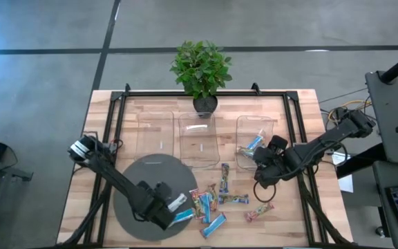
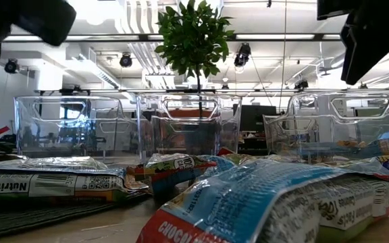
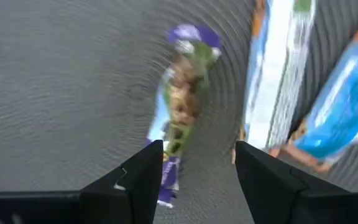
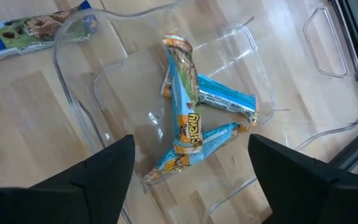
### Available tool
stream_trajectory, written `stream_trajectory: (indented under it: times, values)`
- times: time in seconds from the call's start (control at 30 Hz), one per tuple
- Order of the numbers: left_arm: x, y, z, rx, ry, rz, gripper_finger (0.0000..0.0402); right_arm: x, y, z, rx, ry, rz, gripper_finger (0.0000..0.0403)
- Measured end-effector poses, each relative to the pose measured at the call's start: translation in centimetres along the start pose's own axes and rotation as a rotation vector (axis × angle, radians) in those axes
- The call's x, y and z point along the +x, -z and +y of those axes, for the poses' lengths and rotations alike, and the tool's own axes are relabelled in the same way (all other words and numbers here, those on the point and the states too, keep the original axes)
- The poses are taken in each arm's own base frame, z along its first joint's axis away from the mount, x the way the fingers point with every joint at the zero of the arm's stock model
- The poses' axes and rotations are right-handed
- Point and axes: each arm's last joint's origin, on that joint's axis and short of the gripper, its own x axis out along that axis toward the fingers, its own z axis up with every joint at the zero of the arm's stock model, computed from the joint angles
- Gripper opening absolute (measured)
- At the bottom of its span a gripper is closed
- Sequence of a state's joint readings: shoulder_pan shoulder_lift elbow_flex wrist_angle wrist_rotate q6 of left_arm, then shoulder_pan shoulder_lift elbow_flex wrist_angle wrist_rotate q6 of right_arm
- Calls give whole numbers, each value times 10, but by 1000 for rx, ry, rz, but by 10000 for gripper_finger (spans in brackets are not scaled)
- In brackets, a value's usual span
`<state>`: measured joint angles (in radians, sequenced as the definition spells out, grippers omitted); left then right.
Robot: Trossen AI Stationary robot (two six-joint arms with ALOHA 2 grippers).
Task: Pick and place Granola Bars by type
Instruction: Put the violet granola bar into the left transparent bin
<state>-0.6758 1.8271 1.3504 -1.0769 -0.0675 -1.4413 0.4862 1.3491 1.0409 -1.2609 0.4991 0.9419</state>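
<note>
The left gripper (image 1: 173, 209) hangs low over the round grey mat (image 1: 133, 181), at its edge nearest the loose pile of granola bars (image 1: 216, 200). Its fingers (image 3: 143, 171) are spread and hold nothing. A purple-ended bar (image 3: 180, 106) lies on the mat straight ahead of them, its long axis running away from the gap, but the fingers do not yet straddle its narrow width. Just beside it lie a white-and-blue bar (image 3: 278, 74) and a bright blue one (image 3: 337, 112).

The right gripper (image 1: 262, 173), fingers wide and empty, hovers over the clear tray (image 4: 253, 46) farthest from the mat, where three blue bars (image 4: 188, 124) lie crossed.

The wrappers are thin, glossy, crinkled foil, flat and slippery. The mat looks ribbed and matte, the trays hard clear plastic, the bench (image 1: 289, 228) pale wood.
</note>
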Motion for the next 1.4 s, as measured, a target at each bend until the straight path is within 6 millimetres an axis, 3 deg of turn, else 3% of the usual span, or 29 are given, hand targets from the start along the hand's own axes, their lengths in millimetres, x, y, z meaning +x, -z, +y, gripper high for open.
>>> stream_trajectory:
  times: [0.33, 0.57, 0.77, 1.03, 1.2, 1.4]
  values:
    - [18, 3, 11, 38, -55, 2, 182, 5, 3, 1, 43, 1, 10, 297]
    - [45, 7, 15, 48, 12, 47, 182, 5, 2, 1, 46, -5, 8, 299]
    - [51, 8, 18, 46, 45, 69, 179, 5, 2, 2, 56, -10, 5, 299]
    - [45, 6, 20, 38, 77, 65, 97, 6, 1, 2, 72, -13, -7, 297]
    - [28, 5, 23, -20, 122, 53, 53, 7, 1, 1, 79, -7, -7, 297]
    - [-36, -2, 34, -183, 275, -168, 48, 9, -1, 1, 91, -4, -10, 293]
